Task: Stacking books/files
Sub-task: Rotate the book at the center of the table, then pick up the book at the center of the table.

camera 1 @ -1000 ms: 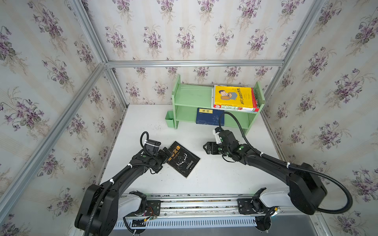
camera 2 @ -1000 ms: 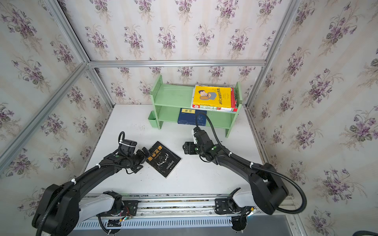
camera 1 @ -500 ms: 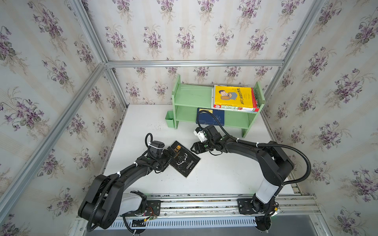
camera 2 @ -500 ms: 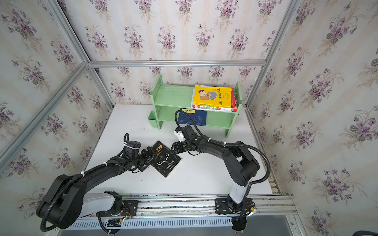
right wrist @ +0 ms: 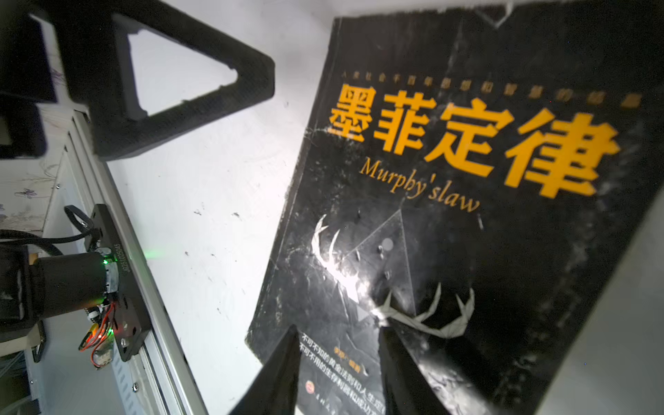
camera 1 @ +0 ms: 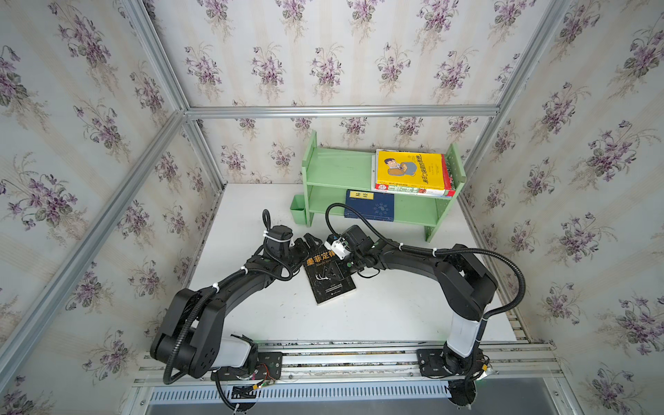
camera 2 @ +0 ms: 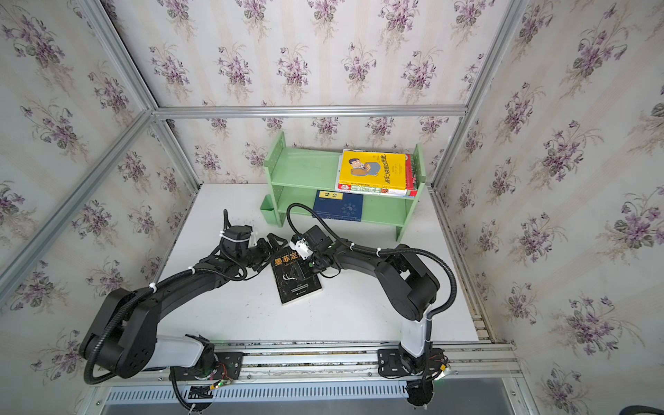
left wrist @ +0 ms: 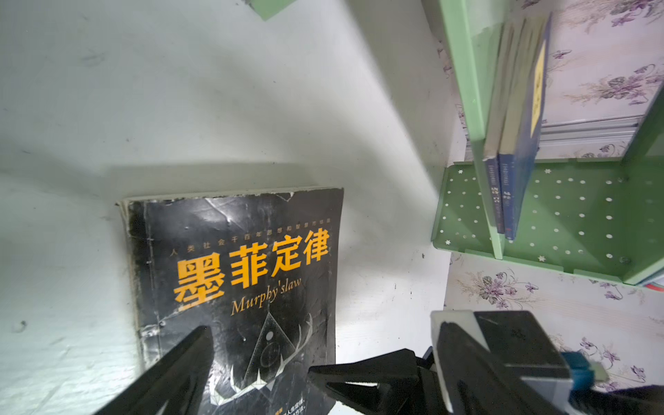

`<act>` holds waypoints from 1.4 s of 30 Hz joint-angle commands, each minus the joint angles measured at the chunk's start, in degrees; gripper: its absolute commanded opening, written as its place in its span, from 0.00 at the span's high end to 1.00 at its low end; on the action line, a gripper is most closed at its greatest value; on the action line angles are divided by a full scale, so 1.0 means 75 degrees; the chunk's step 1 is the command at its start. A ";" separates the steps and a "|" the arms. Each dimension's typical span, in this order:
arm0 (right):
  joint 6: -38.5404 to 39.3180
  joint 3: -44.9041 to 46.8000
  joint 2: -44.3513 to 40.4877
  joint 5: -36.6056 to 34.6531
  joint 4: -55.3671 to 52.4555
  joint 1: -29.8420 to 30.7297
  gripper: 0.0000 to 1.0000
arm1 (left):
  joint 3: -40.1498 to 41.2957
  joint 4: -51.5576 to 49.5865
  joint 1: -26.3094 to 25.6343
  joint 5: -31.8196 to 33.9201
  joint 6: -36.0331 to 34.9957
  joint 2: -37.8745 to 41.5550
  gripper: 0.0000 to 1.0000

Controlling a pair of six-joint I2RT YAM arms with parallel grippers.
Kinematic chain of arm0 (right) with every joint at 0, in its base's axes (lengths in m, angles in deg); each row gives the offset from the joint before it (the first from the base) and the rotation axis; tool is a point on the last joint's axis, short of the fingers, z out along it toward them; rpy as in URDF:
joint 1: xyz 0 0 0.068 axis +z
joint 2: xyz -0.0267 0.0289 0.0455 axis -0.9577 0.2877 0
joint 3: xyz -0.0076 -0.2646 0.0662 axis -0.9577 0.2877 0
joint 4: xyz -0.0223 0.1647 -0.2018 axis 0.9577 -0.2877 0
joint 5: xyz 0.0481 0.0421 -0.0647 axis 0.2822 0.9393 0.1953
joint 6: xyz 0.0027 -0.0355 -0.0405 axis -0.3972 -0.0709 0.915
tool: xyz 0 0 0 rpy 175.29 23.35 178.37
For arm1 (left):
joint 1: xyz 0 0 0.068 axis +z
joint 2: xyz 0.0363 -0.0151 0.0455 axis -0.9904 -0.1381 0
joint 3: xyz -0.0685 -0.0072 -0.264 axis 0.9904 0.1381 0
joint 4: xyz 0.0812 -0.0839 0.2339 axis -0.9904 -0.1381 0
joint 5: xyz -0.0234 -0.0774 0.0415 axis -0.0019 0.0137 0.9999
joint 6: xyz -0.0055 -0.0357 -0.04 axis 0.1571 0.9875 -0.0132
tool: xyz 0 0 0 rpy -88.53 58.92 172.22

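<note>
1. Table [camera 1: 395, 316]: only one book lies loose on it, so I judge the step in hand is fetching this last one for the stack.
2. Green shelf [camera 1: 334, 169]: the yellow book [camera 1: 409, 169] tops the pile at the upper tier's right end, and the navy books [camera 1: 370, 206] lie on the lower tier. Its uprights and upper tier would cramp any entry.
3. Black book [camera 1: 330, 284]: on the table in front of the shelf, skewed, between both arms.
4. Right gripper [right wrist: 337, 328]: over the cover, jaws set narrow with a gap. I cannot tell whether it grasps the book.
5. Left gripper [left wrist: 258, 350]: spread wide at the spine side, holding nothing. The next move calls for a firm pinch on one edge, then a lift clear of the left arm.
6. Small green cup [camera 1: 297, 212] on the shelf's side: near the left arm, so I must mind it.
</note>
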 commanded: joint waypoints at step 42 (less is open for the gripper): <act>-0.0929 -0.0259 0.1769 -0.0300 -0.0126 -0.0018 0.72 | 0.1182 0.2170 -0.0719 -0.0338 0.0829 0.0388 0.07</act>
